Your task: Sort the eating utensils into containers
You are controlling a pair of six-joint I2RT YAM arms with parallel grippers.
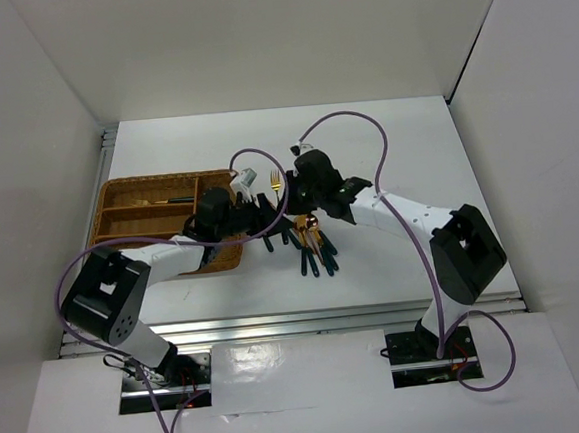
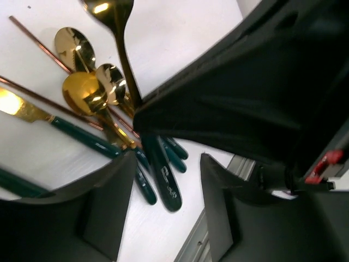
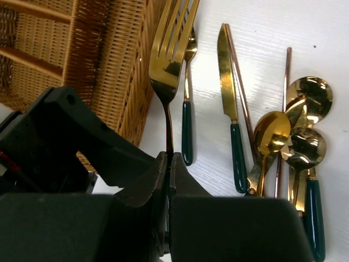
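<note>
A gold fork (image 3: 172, 49) is being pinched at its thin neck, just above the handle, by the right gripper (image 3: 168, 161), whose jaws are shut tight on it. The fork is being held near the right wall of the wicker tray (image 3: 92, 65), apparently not yet over any compartment. The left gripper (image 2: 166, 161) is being poised with its jaws apart around the teal handle of the held fork, with nothing being gripped.

The remaining utensils (image 1: 314, 247) are lying on the desk (image 3: 262, 33) just right of the tray: a knife (image 3: 228, 71), several spoons (image 3: 271, 131) and thin chopsticks (image 3: 286, 71), overlapping one another.

These pieces are judged light, rigid and polished, so slipping or pivoting in the pads is being risked more than breakage. A hold on the thicker teal handle, near the balance point, is being favoured. The chopsticks are likely to roll and sit too flat for an easy pinch.
</note>
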